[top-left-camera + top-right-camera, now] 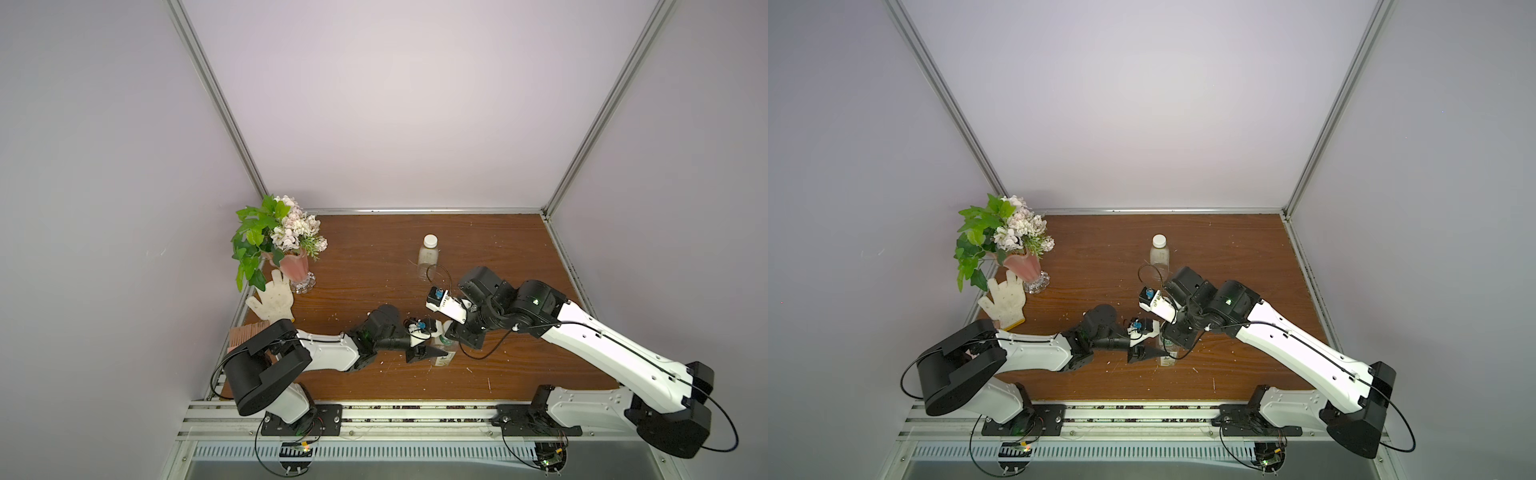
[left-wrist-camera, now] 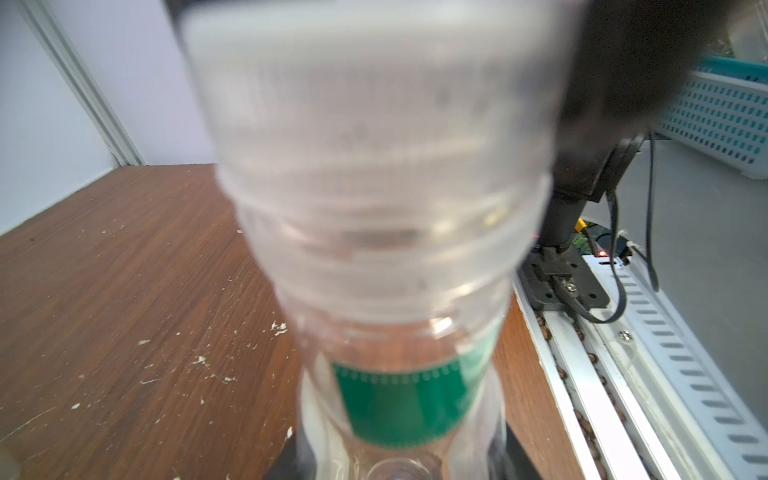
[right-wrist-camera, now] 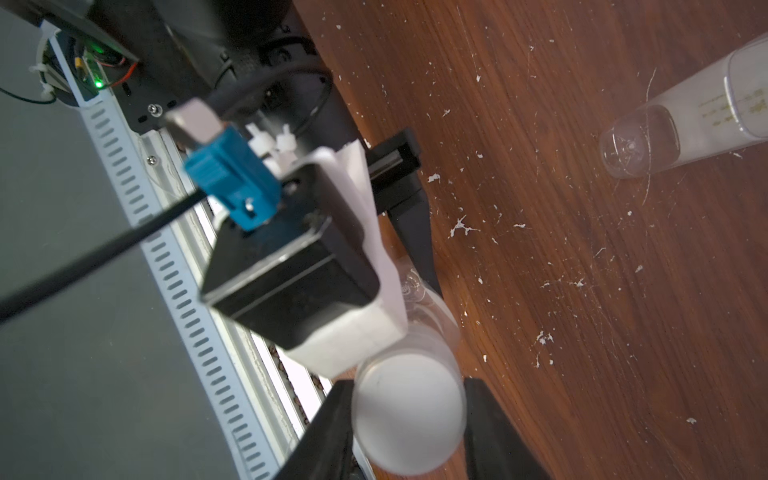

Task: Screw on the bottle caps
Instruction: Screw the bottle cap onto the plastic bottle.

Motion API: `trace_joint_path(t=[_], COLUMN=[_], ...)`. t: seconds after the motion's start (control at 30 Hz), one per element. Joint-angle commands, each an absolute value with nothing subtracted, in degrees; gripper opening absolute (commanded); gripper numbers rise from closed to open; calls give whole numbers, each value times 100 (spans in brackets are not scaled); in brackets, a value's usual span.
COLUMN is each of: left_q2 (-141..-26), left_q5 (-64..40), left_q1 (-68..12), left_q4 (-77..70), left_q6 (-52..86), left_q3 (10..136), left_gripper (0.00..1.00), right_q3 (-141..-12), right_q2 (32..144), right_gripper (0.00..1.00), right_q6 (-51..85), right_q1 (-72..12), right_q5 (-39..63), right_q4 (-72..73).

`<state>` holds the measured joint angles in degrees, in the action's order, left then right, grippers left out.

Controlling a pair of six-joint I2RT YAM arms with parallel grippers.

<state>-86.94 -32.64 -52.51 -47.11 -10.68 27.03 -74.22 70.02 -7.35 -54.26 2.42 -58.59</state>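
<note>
2 arms meet low center of the table (image 1: 374,257) in both top views.

Left gripper (image 1: 436,353) (image 1: 1154,353): reaches in from frame left, black fingers closed narrow around the lower body of the labelled bottle (image 1: 444,358) (image 1: 1168,358). The bottle is held upright above the table, near the front edge, center frame. The left wrist view is filled with the bottle (image 2: 395,249), blurred up close, green label low in frame. Dark finger edges show at the bottom on both sides of it.

Right gripper (image 3: 409,399): comes in from frame right, above the bottle top. In the right wrist view 2 black fingers (image 3: 332,436) press either side of the held cap (image 3: 407,419), jaws clamped on it. The cap is white and round, low center of that frame, sitting over the clear bottle body (image 3: 432,316). Cannot tell how far it is threaded on.

Plain bottle (image 1: 428,255) (image 1: 1158,257): upright, center back of the table, well apart from both grippers. The second cap (image 1: 430,240) (image 1: 1159,240), white, sits on its neck. Its base also shows at upper right of the right wrist view (image 3: 685,120).

Other: flower vase (image 1: 295,266) on the table's left side and a white glove (image 1: 272,299) just beside it, both far from the arms. White flecks are scattered on the wood.
</note>
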Motion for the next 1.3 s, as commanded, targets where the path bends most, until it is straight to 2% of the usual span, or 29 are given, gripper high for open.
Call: trace_joint_path(t=[0.0,0.13,0.27,0.53,0.73,0.8,1.07,1.27], left_q2=[-8562,-8510,-8632,-8945,-9013,-9013,-9106,-9190], left_q5=[-2318,-1491,-1109,-958,-1011,-1119,-2064,-2603], left_q1=[-5298,-5290,-5294,-5378,-5407,-5405,-5405,-5405], left_q4=[-4878,-5261,-5357,-5510,-5634,-5636,-5678,-5669], left_q6=[-964,-800,-725,-527,-473,-478,-469,-420], left_q3=[2595,2523,2633,2856,2816,2792,2737,2712], left_gripper=[45,45,44,42,41,41,41,42], right_q3=[-7348,-7402,-7503,-7672,-7857,-7924,-8195,-8313], right_q2=[7112,7138,7263,7714,7807,7781,7609,7587], right_gripper=[29,28,26,20,20,25,53,63], right_q6=[-106,677,1622,2918,3155,3124,2871,2730], right_q1=[-5391,-5227,-5013,-4967,-4944,-4932,-4817,-4721], right_q5=[-184,-710,-1047,-1154,-1258,-1296,-1182,-946], right_q4=[-5762,-5572,-5449,-5358,-5361,-5362,-5256,-5220])
